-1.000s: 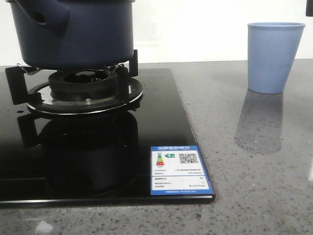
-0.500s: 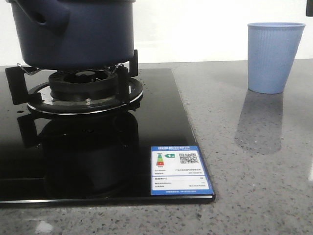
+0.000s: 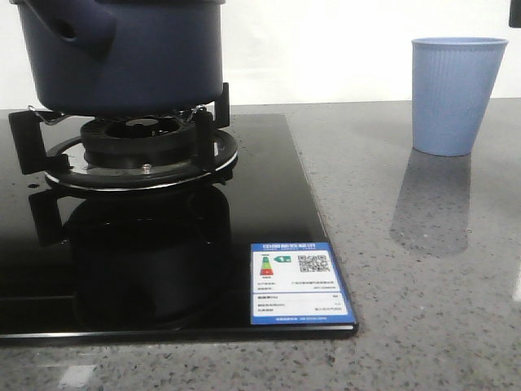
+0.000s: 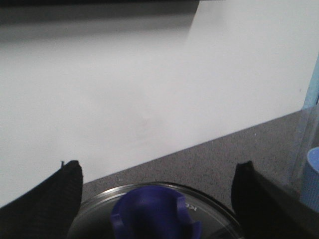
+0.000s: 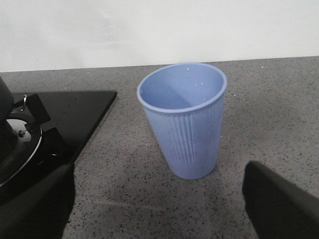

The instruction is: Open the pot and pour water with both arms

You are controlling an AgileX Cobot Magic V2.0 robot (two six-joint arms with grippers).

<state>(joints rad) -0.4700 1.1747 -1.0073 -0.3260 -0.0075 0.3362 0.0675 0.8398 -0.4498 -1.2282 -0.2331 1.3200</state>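
The dark navy pot [image 3: 122,53] sits on the gas burner [image 3: 140,151] at the back left; its top is cut off by the front view's edge. In the left wrist view a glass lid [image 4: 209,209] with a blue notched knob [image 4: 154,214] lies between my wide-apart left fingers. The left gripper [image 4: 158,172] is open and touches nothing. The light blue ribbed cup [image 5: 184,124] stands upright and empty on the counter. My right gripper [image 5: 159,172] is open just short of the cup, which lies a little off-centre towards one finger. Only a bit of my right gripper shows in the front view.
The black glass stove top [image 3: 163,244] carries a blue label [image 3: 299,281] near its front right corner. The cup [image 3: 456,94] stands on the grey speckled counter [image 3: 407,285] to the right of the stove. A white wall runs behind.
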